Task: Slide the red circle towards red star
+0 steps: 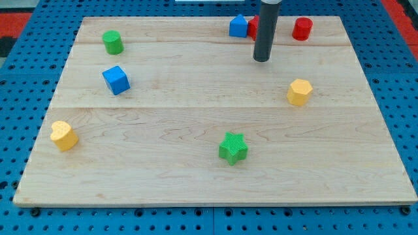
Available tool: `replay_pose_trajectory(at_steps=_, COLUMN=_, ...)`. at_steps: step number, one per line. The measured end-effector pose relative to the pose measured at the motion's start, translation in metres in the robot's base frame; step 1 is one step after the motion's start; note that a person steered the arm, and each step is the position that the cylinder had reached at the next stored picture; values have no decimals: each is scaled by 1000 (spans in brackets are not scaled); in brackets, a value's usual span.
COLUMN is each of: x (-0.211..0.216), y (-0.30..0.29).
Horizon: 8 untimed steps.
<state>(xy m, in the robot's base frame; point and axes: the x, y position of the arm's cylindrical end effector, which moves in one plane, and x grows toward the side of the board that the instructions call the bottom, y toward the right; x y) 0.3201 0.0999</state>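
Observation:
The red circle (302, 29) is a short red cylinder at the view's top right of the wooden board (196, 170). The red star (253, 27) is mostly hidden behind my rod; only a red sliver shows next to a blue block (239, 26) at the view's top centre. My tip (262, 60) rests on the board just below the red star and to the lower left of the red circle, touching neither.
A green cylinder (112, 42) is at the top left, a blue cube (116, 79) below it. A yellow heart-like block (63, 135) is at the left, a green star (233, 147) at the bottom centre, a yellow hexagon (299, 92) at the right.

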Motion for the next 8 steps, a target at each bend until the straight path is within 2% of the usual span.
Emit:
replay_pose_trajectory(at_steps=1, x=0, y=0)
replay_pose_trajectory(at_steps=2, x=21, y=30)
replay_pose_trajectory(at_steps=3, x=25, y=103)
replay_pose_trajectory(at_steps=5, x=-31, y=99)
replay_pose_trajectory(at_steps=7, x=-46, y=103)
replay_pose_trajectory(at_steps=8, x=-57, y=123)
